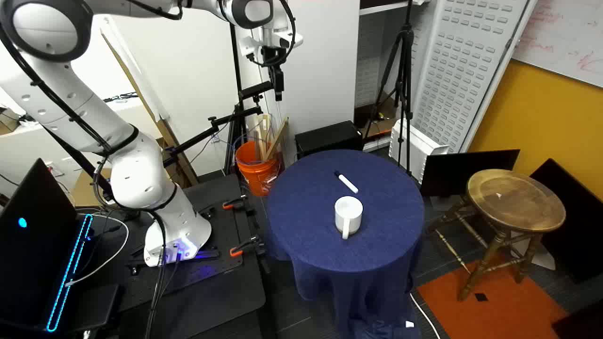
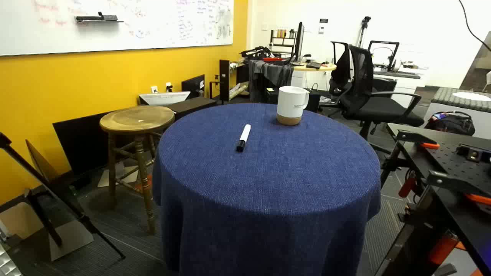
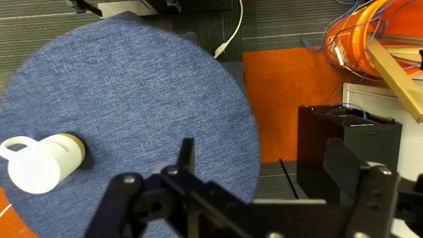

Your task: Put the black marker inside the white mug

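Blue cloth [image 1: 301,207] bore one marker [image 1: 348,183] and one mug [image 1: 345,212] right of an exterior view's centre; wrist view, lower right: one gripper [image 3: 261,143] gaped.

I find the fingers [image 3: 187,155] wide apart, raised well clear of the table [image 1: 301,212]. Bare surface flanks the black-capped white marker [image 1: 347,182] on both sides, open from above. The white mug [image 1: 347,215] stands upright near the marker's white end, a gap between; its top is open, its handle [image 1: 346,229] turned away. Past the table's edge stands an orange bucket [image 1: 258,176] with protruding wooden strips [image 1: 278,139]. Clearance to the black jointed mount [image 1: 256,89] I cannot tell.
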{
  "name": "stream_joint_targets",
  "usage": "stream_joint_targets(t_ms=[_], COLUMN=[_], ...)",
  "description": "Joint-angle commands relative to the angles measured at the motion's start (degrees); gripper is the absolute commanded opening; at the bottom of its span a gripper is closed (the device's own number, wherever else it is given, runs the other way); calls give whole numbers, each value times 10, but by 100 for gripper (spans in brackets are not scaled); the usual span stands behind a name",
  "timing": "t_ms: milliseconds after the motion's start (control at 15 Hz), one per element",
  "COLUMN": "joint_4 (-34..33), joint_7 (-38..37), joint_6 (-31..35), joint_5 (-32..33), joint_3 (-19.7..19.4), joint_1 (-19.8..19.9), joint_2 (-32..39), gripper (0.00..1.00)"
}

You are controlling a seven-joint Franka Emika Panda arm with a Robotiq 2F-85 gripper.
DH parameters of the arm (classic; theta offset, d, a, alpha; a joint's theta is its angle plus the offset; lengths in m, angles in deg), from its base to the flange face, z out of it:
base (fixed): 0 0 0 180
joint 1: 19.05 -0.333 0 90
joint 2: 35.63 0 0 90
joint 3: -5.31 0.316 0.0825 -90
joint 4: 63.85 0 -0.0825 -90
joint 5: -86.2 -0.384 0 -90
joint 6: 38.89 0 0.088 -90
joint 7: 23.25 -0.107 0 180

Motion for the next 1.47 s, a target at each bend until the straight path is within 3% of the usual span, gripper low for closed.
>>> stream_joint_targets(t_ms=[0,867,1067,1400], joint_4=[-1,-2,-10,-18], joint_7=[-1,-24,-64,-210], joint_6=[-1,33,77,172], joint_5=[1,37,69,140], joint_3=[-7,-12,-20,-30], joint_1=[-7,3,15,31], joint_2=[1,12,31,68], gripper=[100,100,100,100])
